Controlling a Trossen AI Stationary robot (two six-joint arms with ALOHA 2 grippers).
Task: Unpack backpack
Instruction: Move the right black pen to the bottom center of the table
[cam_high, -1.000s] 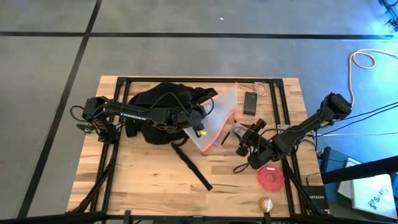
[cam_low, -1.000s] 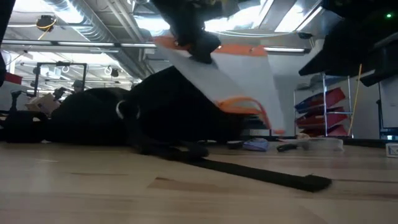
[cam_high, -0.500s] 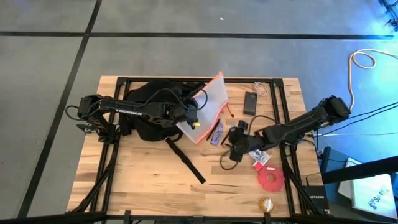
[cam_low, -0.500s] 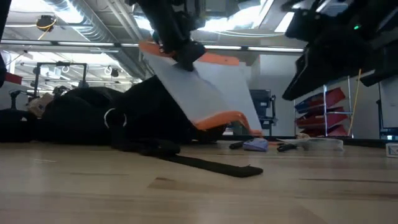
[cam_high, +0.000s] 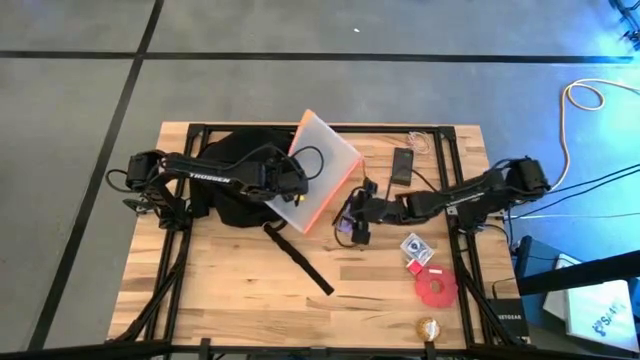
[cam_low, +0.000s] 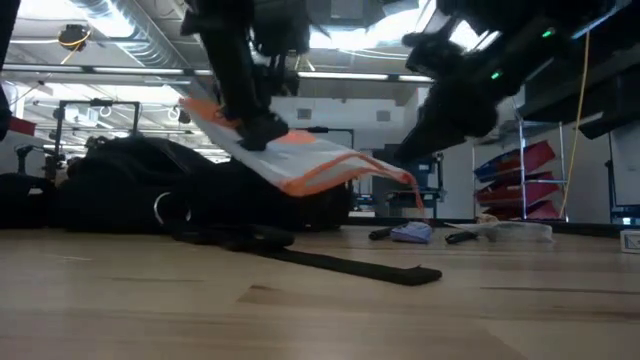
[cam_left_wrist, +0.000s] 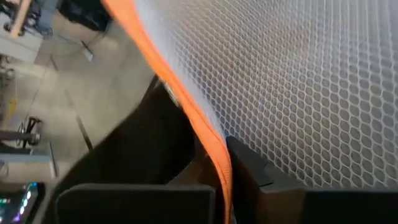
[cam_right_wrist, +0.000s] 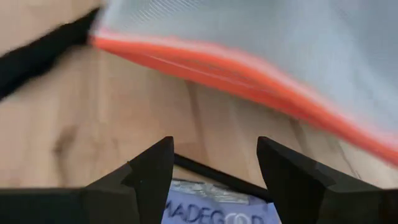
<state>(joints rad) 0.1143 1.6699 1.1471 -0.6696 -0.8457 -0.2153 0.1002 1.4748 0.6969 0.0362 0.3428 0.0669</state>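
Pouch (cam_high: 325, 167) swung back over backpack (cam_high: 235, 175); right claw (cam_high: 352, 222) advanced.

Left tool (cam_high: 297, 190) clamped shut, raised mid-table; right tool (cam_high: 352, 222) fingers parted, raised, arm stretched inward.

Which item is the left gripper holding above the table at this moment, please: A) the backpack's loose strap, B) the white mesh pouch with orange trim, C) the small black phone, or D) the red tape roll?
B: in the high view the left gripper is shut on the edge of the white mesh pouch with orange trim, and the low view shows that pouch lifted off the table.
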